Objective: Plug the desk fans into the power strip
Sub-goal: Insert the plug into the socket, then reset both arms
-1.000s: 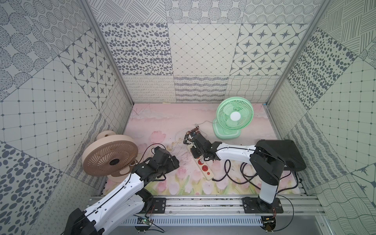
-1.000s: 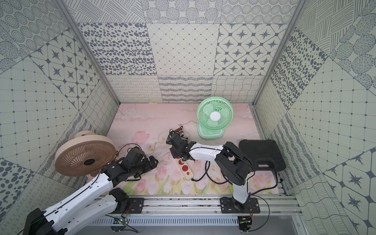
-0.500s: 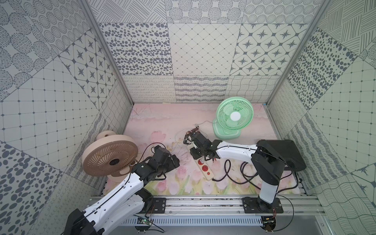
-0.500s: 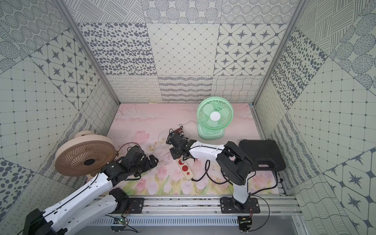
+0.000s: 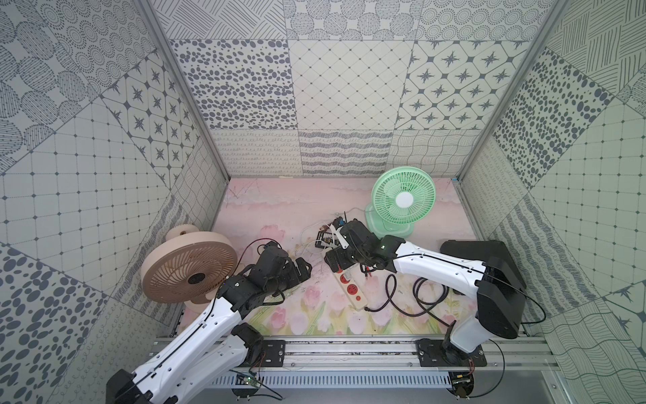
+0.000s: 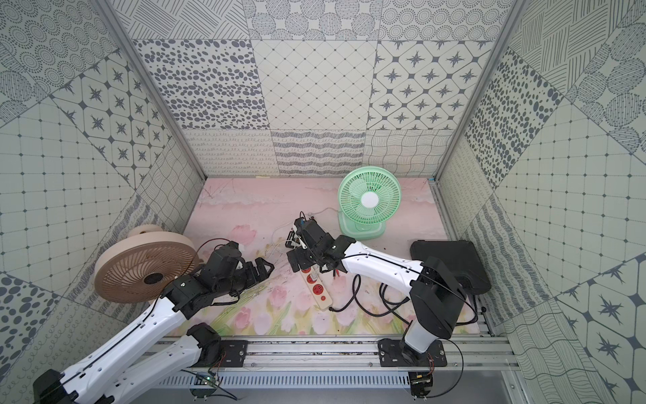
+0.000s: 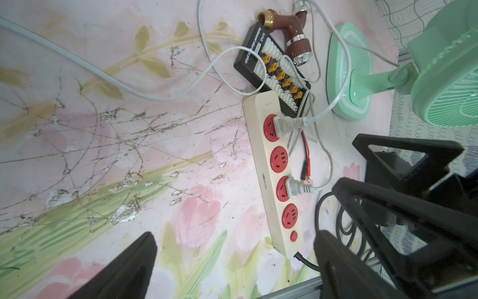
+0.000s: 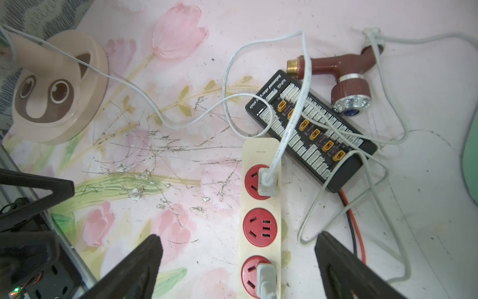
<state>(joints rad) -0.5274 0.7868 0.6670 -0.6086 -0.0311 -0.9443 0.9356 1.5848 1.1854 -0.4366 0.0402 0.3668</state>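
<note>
Jaws of the right gripper [image 8: 236,236], pinched earlier, now stand apart over the plug [image 8: 269,181] seated in the power strip [image 8: 258,152]; left gripper [image 7: 235,234] stays spread.

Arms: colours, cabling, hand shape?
Both alike: left arm and right arm have white links, black joints and a thin black cable along each. Left hand and right hand are black, with triangular cut-out fingers.
</note>
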